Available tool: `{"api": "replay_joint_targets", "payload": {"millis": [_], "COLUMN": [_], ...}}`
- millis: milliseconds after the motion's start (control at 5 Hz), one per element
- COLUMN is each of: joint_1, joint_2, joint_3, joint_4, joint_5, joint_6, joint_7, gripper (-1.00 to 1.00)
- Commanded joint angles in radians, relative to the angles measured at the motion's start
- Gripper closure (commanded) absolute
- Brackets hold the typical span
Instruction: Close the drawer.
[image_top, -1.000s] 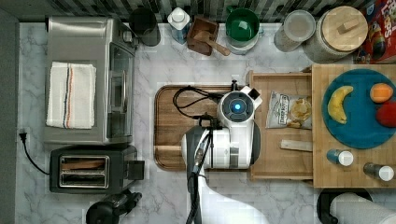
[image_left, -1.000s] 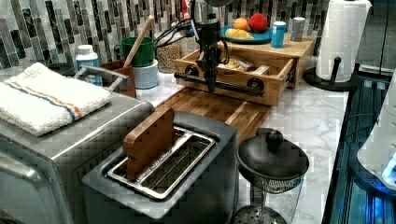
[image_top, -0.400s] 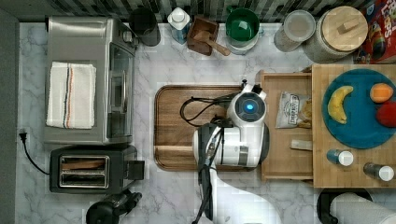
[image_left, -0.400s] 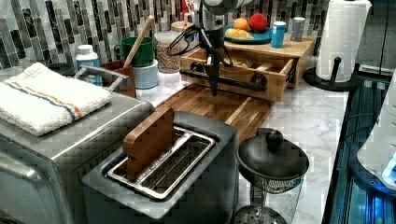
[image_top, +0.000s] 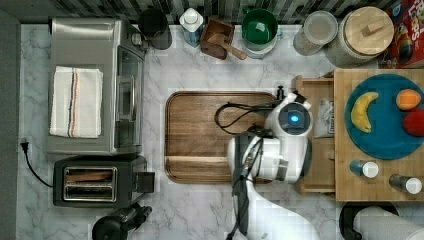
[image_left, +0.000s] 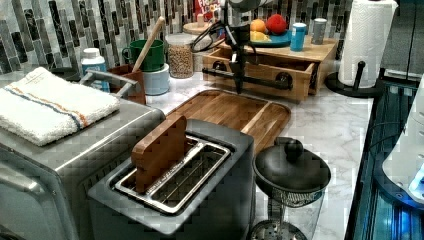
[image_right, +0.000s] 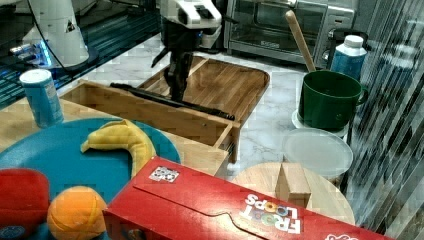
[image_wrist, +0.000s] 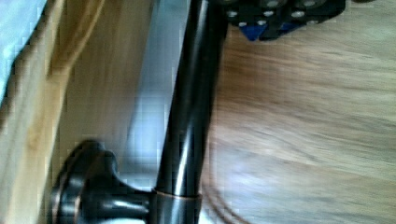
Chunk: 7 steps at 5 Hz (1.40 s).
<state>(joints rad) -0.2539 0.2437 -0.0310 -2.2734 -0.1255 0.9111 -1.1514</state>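
— Whereabouts of the drawer (image_top: 322, 160)?
— At the top view's right, partly out from under the light wooden slab (image_top: 350, 186) with the blue plate (image_top: 385, 125). Front toward the dark wooden tray (image_top: 200, 130) on the marble tabletop (image_top: 210, 70).
— Anything inside?
— A clear packet (image_top: 325, 117), near the back end.
— And the handle?
— Black bar (image_left: 250, 80) across the front, on round mounts; close up in the wrist view (image_wrist: 187, 116), with light wood on one side and tray grain on the other.
— Position of the gripper (image_left: 239, 85)?
— Pointing straight down at the bar, on the tray side of the front, roughly mid-length; tip right against the bar in the right view (image_right: 177, 95).
— Spread or pressed together?
— Pressed together.
— Around it?
— Green mug (image_left: 147, 54) and jar (image_left: 181, 59) by the tiled wall, well apart from the drawer.
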Motion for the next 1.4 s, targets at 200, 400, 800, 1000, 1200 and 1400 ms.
{"api": "replay_joint_targets", "payload": {"millis": [200,400,800,1000,1200,1400], "joint_1": [-0.205,-0.161,-0.184,-0.184,-0.184,-0.181], "joint_2": [0.119,0.152,0.115,0.115,0.115,0.115], "joint_3": [-0.162,-0.236,-0.207,-0.206,-0.207,-0.21], "joint_4": [0.283,0.357,0.348,0.348,0.348,0.348], "joint_5": [0.087,0.156,0.115,0.115,0.115,0.117], "joint_6": [0.059,0.011,-0.044,-0.044,-0.044,-0.044], "joint_7": [-0.214,-0.292,-0.234,-0.233,-0.234,-0.234], "gripper": [1.0,1.0,1.0,1.0,1.0,1.0]}}
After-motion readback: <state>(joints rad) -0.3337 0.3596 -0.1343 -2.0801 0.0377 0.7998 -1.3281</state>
